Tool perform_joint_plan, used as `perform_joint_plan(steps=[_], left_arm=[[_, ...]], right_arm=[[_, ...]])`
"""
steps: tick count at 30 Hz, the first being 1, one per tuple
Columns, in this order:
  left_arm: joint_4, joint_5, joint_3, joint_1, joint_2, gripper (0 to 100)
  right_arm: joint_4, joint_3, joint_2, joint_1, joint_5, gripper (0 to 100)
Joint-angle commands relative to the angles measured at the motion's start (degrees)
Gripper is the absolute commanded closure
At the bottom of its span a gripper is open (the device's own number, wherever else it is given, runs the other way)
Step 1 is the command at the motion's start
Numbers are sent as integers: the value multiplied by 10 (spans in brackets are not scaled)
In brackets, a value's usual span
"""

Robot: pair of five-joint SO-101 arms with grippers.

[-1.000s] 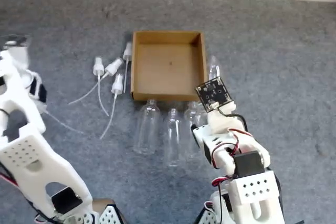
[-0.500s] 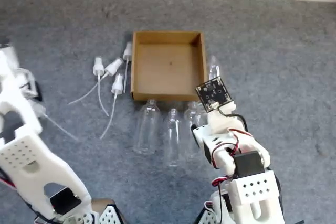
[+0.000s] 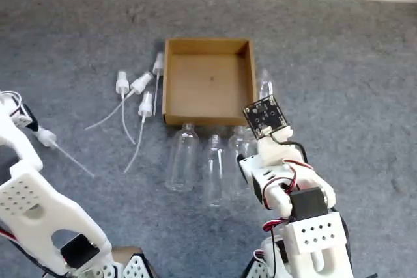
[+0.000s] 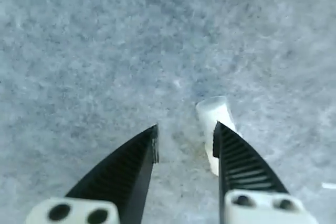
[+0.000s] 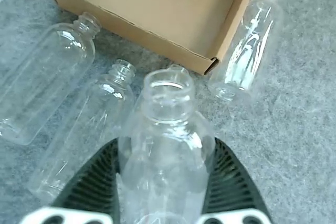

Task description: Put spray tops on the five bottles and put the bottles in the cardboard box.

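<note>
We see the right gripper [image 5: 165, 153] clamped on a clear bottle [image 5: 165, 103] at 5 o'clock of the cardboard box [image 3: 208, 120]. The left gripper [image 4: 185, 126], at the box's 8 o'clock, holds its fingers apart, with a spray top [image 4: 211, 115] just beside one.

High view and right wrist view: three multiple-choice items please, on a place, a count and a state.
1. Where is the group of spray tops, relative to the cardboard box? A inside it; B beside it, to the robot's left; C on top of it.
2. How many tops are in that group? A two; B four; C six.
3. What does the right gripper do? A hangs open; B grips a top; C grips a bottle.
Key: 1 B, outside its wall; 2 B, four white heads show; 3 C, fingers clamp the bottle.
</note>
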Motion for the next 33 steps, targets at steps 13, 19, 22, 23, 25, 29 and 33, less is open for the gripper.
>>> perform_joint_plan(steps=[13,19,22,23,25,29,33], left_arm=[[-90,54,132,54,-27,874],[-77,-62,68,80,-44,992],[-22,-139,46,105,-72,998],[2,-173,44,116,-84,998],[49,-219,44,138,-113,998],[89,-265,91,172,-179,998],[66,-305,233,215,-253,998]], right_arm=[[1,-34,-15,-6,6,994],[1,-34,-15,-3,6,994],[1,-34,-15,-2,6,994],[1,-34,-15,-2,6,994],[1,-34,-15,-2,6,994],[1,-34,-15,-1,6,994],[4,-36,-14,8,11,994]])
